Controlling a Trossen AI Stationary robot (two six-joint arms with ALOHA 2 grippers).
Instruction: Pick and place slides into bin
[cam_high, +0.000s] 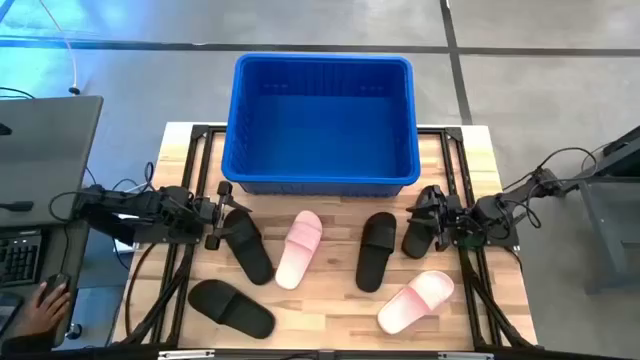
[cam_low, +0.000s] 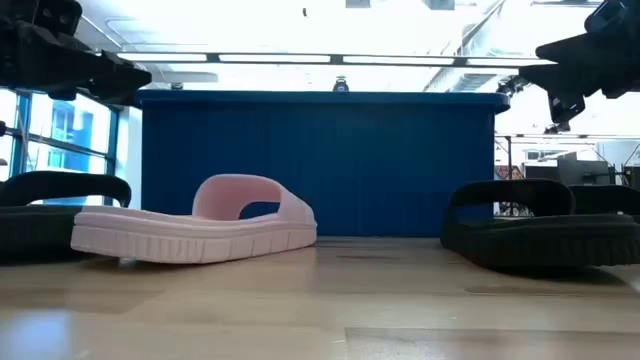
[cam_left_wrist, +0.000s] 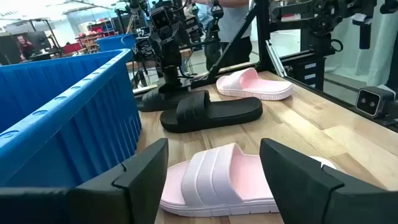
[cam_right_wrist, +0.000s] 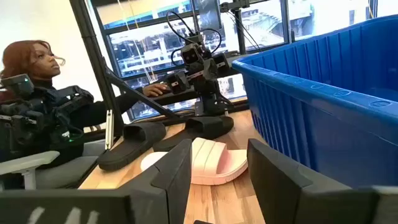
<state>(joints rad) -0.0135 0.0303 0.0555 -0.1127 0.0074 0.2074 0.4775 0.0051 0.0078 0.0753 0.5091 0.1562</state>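
The blue bin (cam_high: 322, 125) stands at the table's far middle and shows nothing inside. Six slides lie flat on their soles on the wood: black ones (cam_high: 247, 245), (cam_high: 232, 307), (cam_high: 377, 250), (cam_high: 418, 235) and pale pink ones (cam_high: 300, 248), (cam_high: 416, 300). My left gripper (cam_high: 218, 214) is open and empty, above the table beside the left black slide. It faces the middle pink slide (cam_left_wrist: 230, 183). My right gripper (cam_high: 432, 217) is open and empty, above the right black slide. The low view shows both grippers held well above the table.
Black frame rails run along the table's left and right edges (cam_high: 190, 160). A person sits beyond the left edge (cam_right_wrist: 37, 93), with a hand (cam_high: 40, 305) by a keyboard. Bare wood lies along the near edge between the slides.
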